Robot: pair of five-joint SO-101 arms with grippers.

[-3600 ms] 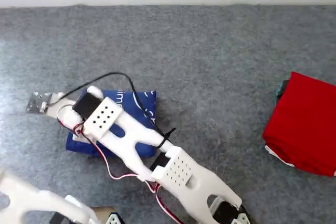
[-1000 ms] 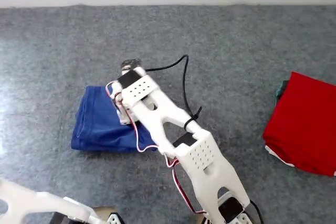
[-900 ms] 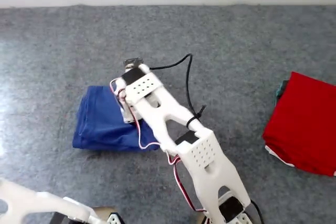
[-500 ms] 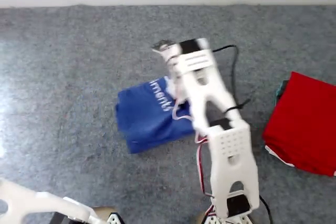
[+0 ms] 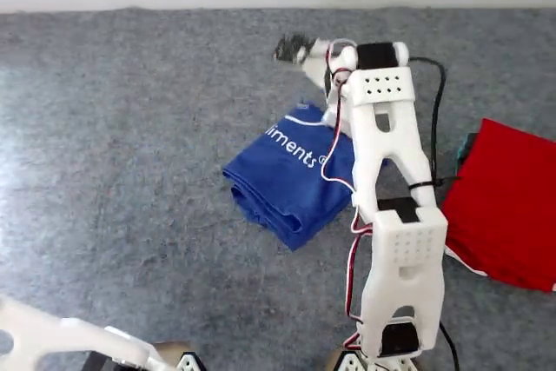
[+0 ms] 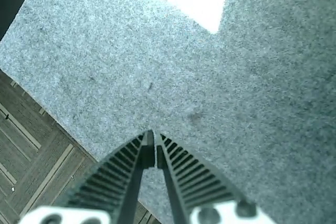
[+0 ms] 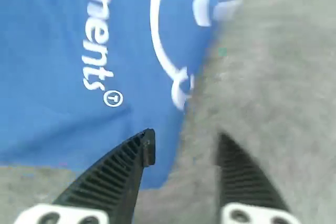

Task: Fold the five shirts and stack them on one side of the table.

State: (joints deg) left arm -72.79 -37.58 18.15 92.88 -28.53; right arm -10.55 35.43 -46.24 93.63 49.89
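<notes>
My right gripper [image 7: 186, 142] hangs about half open with nothing in it. One finger [image 7: 137, 157] is over the edge of the folded blue shirt [image 7: 79, 51] and the other is over the bare grey table [image 7: 273, 77]. The first finger seems to sit just above the cloth rather than on it, though I can't be sure of that.

The blue shirt [image 5: 291, 175] lies askew near the middle of the table [image 5: 130, 110], a little toward the right edge, with its white print facing up. My right arm [image 5: 395, 180] stretches from the near edge across the shirt's right side.

At the right edge sits a folded red shirt [image 5: 504, 210], apart from the blue one, with a bit of teal and white cloth showing under it.

My left gripper [image 6: 154, 148] is closed, its fingertips meeting on nothing, above the table close to an edge, with wooden floor [image 6: 31, 171] beyond.
</notes>
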